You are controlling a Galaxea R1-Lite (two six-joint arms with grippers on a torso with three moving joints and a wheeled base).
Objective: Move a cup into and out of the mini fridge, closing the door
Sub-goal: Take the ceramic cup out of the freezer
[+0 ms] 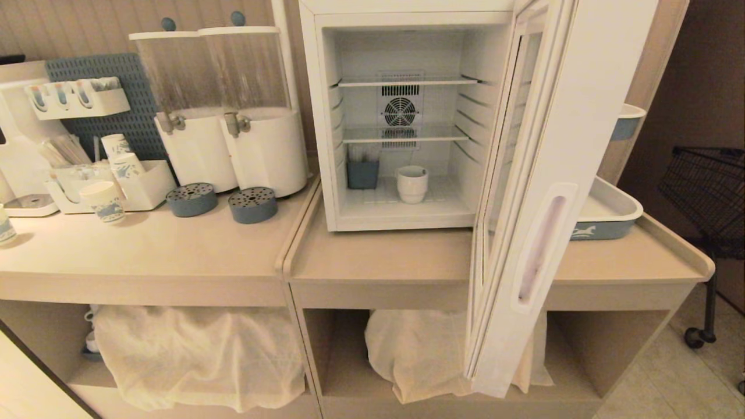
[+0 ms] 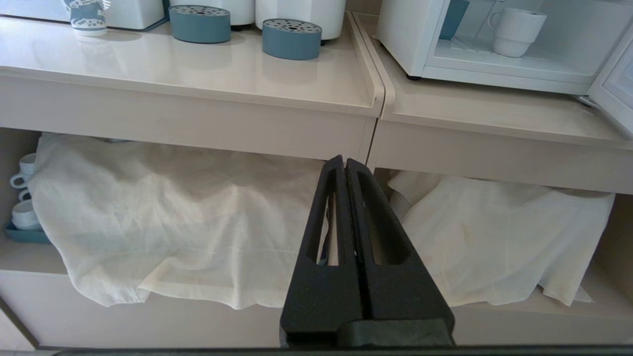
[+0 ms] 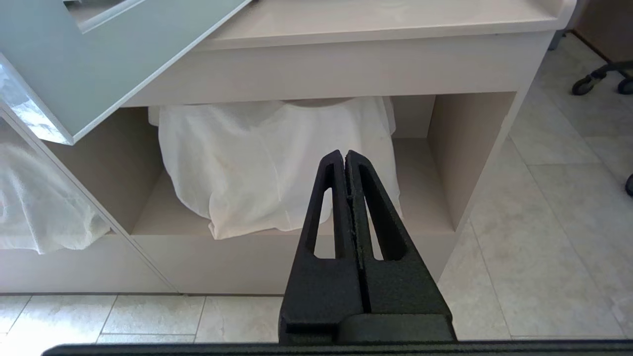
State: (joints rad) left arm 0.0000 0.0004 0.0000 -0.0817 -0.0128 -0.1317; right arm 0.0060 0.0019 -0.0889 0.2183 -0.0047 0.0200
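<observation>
Nearest, the left gripper (image 2: 344,163) and right gripper (image 3: 344,155) hang low before the cloth-draped shelves, fingers pressed together, holding nothing; only the wrist views show them. Farther back, the door (image 1: 538,192) swings wide open to the right. Inside the mini fridge (image 1: 317,116), the cup (image 1: 412,184) stands on the floor, right of a blue holder (image 1: 362,174).

I can read no word, brand name or number on anything before me. The white boxy mini fridge (image 1: 407,116) shows only bare panels, and its glass door in the pale frame (image 1: 541,192) stands swung open at an angle that gives me no lettering. The paper cups with blue print (image 1: 105,201) bear patterns, not letters I can make out.
</observation>
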